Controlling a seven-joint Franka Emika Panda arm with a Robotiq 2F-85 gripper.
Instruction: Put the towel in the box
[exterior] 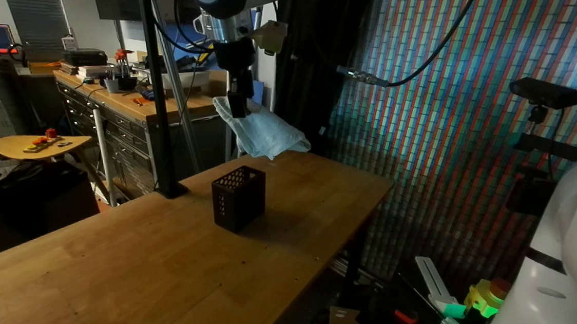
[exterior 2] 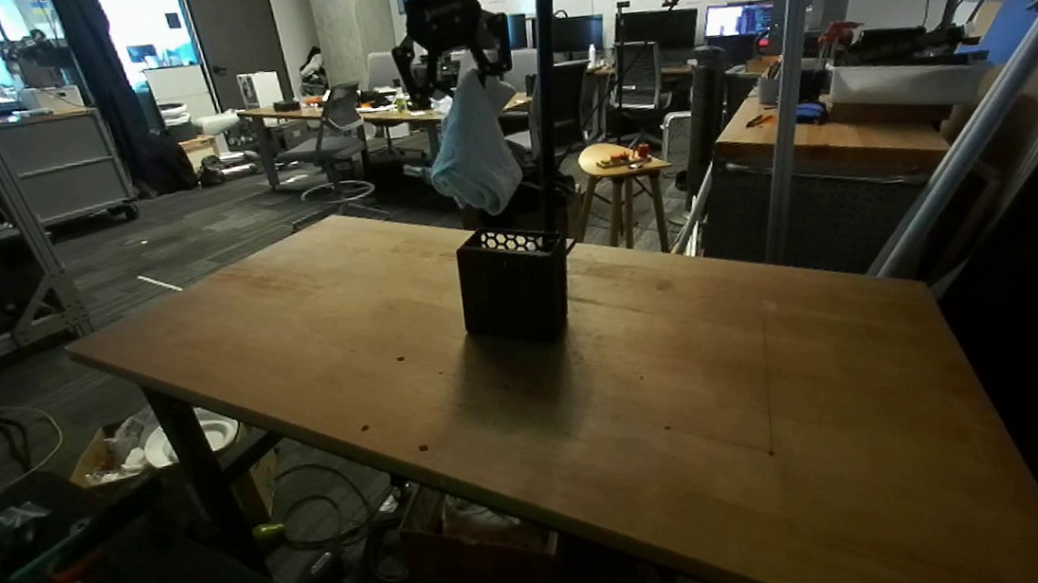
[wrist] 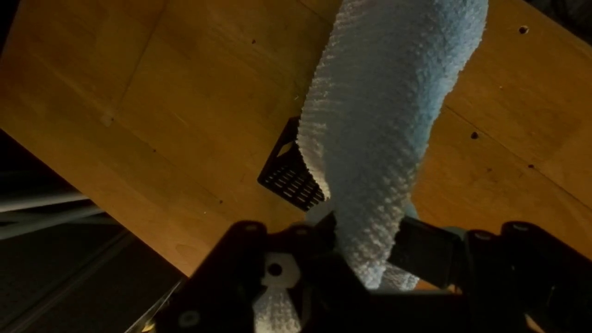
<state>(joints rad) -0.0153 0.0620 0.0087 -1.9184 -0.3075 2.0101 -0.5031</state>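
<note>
While your black, jointed gripper (exterior 2: 458,80) clamps one bunched end of the pale blue towel (exterior 2: 475,158), its fingers (wrist: 425,249) press in from both sides and the rest droops in midair. You see the texture best in the wrist view: nubby, closely ribbed rows, a fuzzy edge, and soft folds rounding into a long strip that hides part of the box (wrist: 290,182). In an exterior view the towel (exterior: 268,132) flares outward into a slanted, creased sheet with a pointed lower corner. Below it your box (exterior 2: 511,292) stands upright, dark, straight-sided and open-topped, with honeycomb holes through some walls and a plain broad face. You have the towel outside the box, higher than its rim and apart from it; how squarely it lines up with the opening, you cannot tell. Underneath, the brown wooden table (exterior 2: 700,388) shows thin straight seams and small round dark holes.
</note>
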